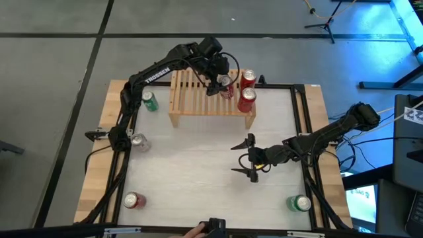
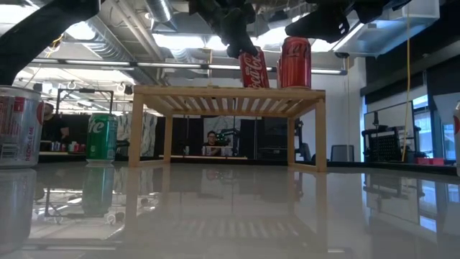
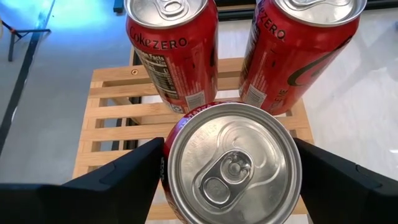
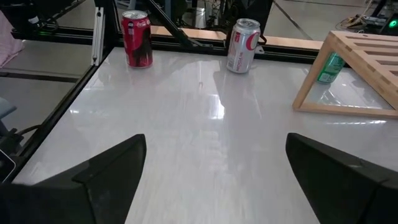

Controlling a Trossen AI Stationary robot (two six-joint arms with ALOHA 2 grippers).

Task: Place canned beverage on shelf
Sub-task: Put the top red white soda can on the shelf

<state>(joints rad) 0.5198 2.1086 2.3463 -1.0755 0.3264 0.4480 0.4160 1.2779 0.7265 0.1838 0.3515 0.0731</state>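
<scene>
Left gripper (image 1: 223,84) is holding a red can (image 3: 231,163) over the shelf (image 1: 192,99), upper centre of the high view, fingers clamped on the can's two sides as the left wrist view shows. In the low view this held can (image 2: 253,67) is sitting tilted, its base at or just above the slats; contact cannot be told.

Two more red cans (image 1: 247,99) are already standing on the shelf's right end, just beside the held one. In the left wrist view they are crowding the upper half of the frame, very near.

Judgement: the step is setting the can down. To do it well, level the can first, lower until the base is resting flat across the slats, not in a gap, then part the fingers only a little and lift straight up. Sideways drift risks knocking the neighbours.

Right gripper (image 1: 251,157) is waiting over bare table (image 1: 198,158), centre right of the high view, fingers wide apart.

Other cans are standing on the table: green (image 1: 150,100), silver (image 1: 139,141), red (image 1: 133,200), green (image 1: 299,203).
</scene>
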